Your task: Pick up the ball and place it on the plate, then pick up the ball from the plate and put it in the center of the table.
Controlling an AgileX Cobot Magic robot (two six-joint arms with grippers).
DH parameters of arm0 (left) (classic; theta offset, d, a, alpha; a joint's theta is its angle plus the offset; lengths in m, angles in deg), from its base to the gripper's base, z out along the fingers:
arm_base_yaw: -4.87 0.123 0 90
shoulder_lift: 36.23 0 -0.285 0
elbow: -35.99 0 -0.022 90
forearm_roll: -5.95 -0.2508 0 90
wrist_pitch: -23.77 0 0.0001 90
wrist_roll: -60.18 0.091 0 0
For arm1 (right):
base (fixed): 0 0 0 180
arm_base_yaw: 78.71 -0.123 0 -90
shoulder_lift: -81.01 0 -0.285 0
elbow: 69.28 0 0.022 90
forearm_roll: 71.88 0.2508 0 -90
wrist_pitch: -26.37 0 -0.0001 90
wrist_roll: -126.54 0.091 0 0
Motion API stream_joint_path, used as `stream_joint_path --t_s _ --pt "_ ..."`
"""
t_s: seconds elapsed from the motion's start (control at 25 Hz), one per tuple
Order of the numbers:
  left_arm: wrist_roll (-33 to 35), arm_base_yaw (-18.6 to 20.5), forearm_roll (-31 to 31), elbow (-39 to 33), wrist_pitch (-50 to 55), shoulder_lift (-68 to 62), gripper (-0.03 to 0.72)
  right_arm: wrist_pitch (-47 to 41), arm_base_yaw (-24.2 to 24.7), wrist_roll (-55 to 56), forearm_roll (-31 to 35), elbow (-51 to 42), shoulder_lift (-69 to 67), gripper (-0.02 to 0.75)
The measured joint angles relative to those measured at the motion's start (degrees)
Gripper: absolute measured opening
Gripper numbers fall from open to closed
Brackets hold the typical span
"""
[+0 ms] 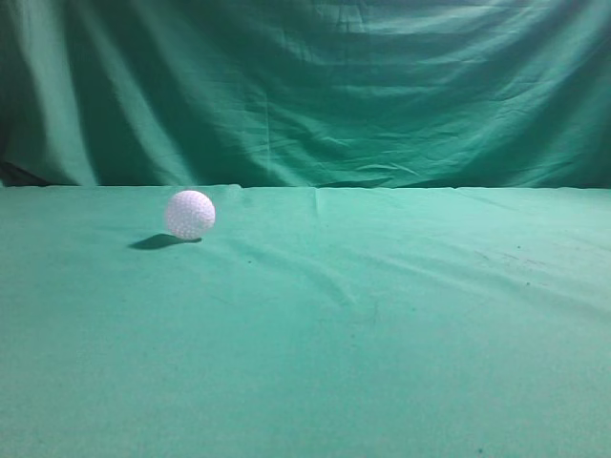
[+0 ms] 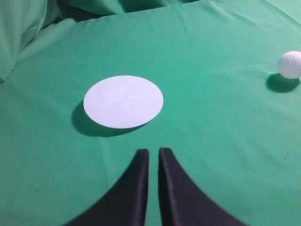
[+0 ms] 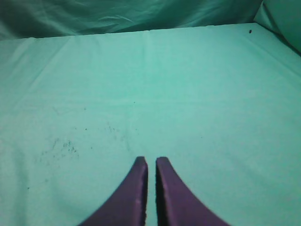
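Observation:
The white dimpled ball (image 1: 190, 214) rests on the green table (image 1: 382, 324), left of centre in the exterior view. It also shows at the right edge of the left wrist view (image 2: 290, 64). A white round plate (image 2: 123, 101) lies on the cloth just ahead of my left gripper (image 2: 154, 151), which is shut and empty. The ball sits well to the right of that gripper and of the plate. My right gripper (image 3: 151, 161) is shut and empty over bare cloth. Neither gripper nor the plate shows in the exterior view.
A draped green cloth backdrop (image 1: 305, 86) hangs behind the table's far edge. Folds of the same cloth rise at the left in the left wrist view (image 2: 19, 33). Small dark specks (image 3: 61, 148) mark the cloth left of my right gripper.

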Motion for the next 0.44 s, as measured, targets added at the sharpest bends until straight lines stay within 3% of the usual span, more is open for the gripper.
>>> stream_joint_path --t_s 0.44 --pt "-0.13 0.0 -0.13 0.0 0.0 0.0 0.053 0.0 0.0 0.0 0.0 0.0 0.0 0.056"
